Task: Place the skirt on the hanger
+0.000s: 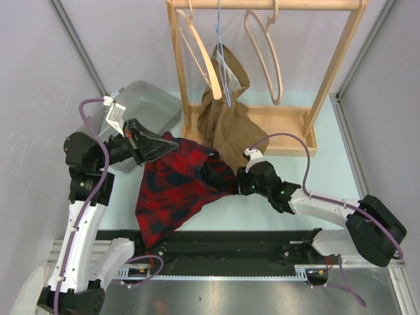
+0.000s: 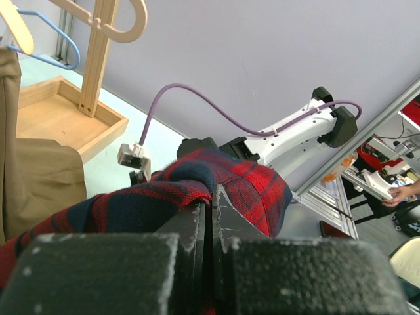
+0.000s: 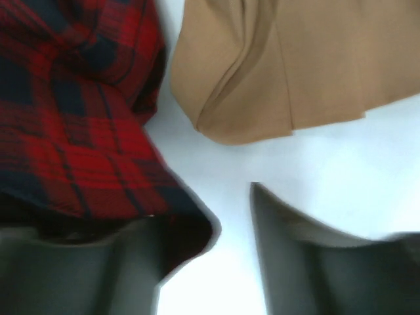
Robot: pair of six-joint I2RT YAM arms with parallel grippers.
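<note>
The red and navy plaid skirt [image 1: 172, 190] hangs from my left gripper [image 1: 156, 146], which is shut on its upper edge, and it drapes down to the table. In the left wrist view the jaws [image 2: 211, 200] pinch a fold of the skirt [image 2: 151, 197]. My right gripper [image 1: 224, 178] is open at the skirt's right edge. In the right wrist view the skirt [image 3: 72, 125] lies over the left finger and the right finger [image 3: 308, 262] is bare. Empty wooden hangers [image 1: 197, 49] hang on the rack's rail.
A wooden rack [image 1: 308, 131] stands at the back. A tan garment [image 1: 226, 128] hangs on its blue wire hanger [image 1: 223, 65] and shows in the right wrist view [image 3: 289, 72]. A second wooden hanger [image 1: 266, 49] hangs to the right. A grey bin [image 1: 141, 105] sits back left.
</note>
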